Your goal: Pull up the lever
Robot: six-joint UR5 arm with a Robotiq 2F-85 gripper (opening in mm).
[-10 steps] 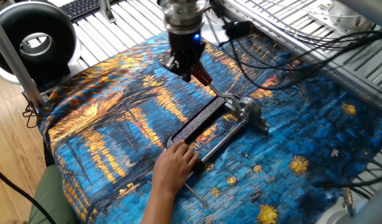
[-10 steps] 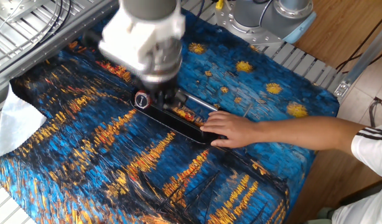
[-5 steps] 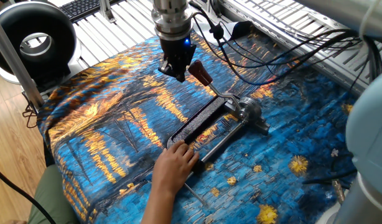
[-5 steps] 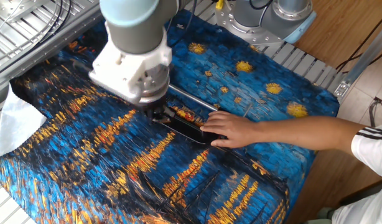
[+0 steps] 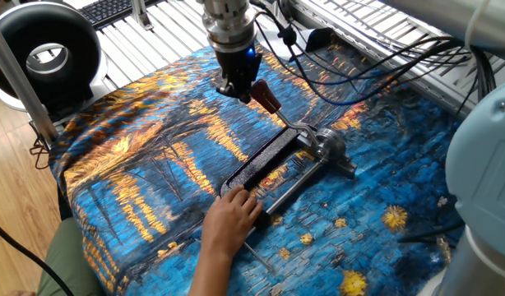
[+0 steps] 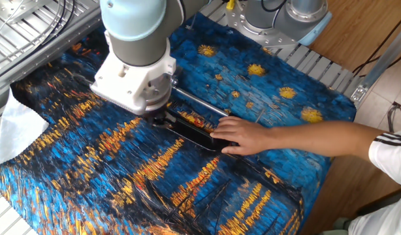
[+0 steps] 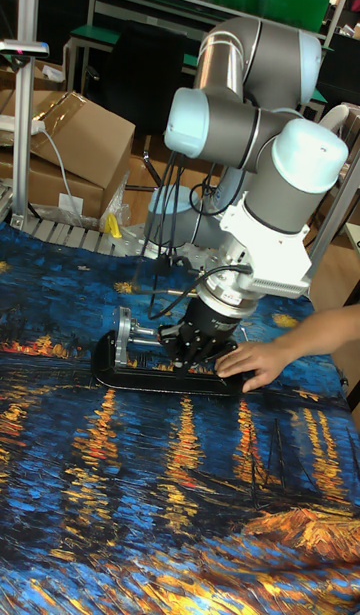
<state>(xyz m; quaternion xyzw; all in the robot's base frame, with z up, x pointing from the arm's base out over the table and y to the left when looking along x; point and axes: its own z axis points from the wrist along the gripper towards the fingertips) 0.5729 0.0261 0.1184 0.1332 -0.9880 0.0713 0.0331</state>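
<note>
The lever [image 5: 269,100] stands tilted up from the black clamp tool [image 5: 265,163]; its reddish-brown knob points to the upper left and its silver arm runs down to the clamp head [image 5: 322,146]. My gripper [image 5: 239,89] hangs just left of the knob's top, fingers close together and nothing seen between them. I cannot tell whether it touches the knob. In the other fixed view the wrist hides the lever, and my gripper [image 6: 160,118] is at the clamp's [image 6: 195,134] left end. The tall fixed view shows my gripper [image 7: 193,349] low over the clamp [image 7: 140,375].
A person's hand [image 5: 230,215] presses down the clamp's near end, with the forearm [image 6: 305,138] reaching in from the side. The clamp lies on a blue and orange painted cloth [image 5: 154,156]. Cables [image 5: 351,74] hang behind the arm, and a black ring light [image 5: 47,49] stands at the far left.
My gripper moved down and sideways to just left of the lever's knob, and closed. The knob now shows in full. The hand and clamp have stayed put.
</note>
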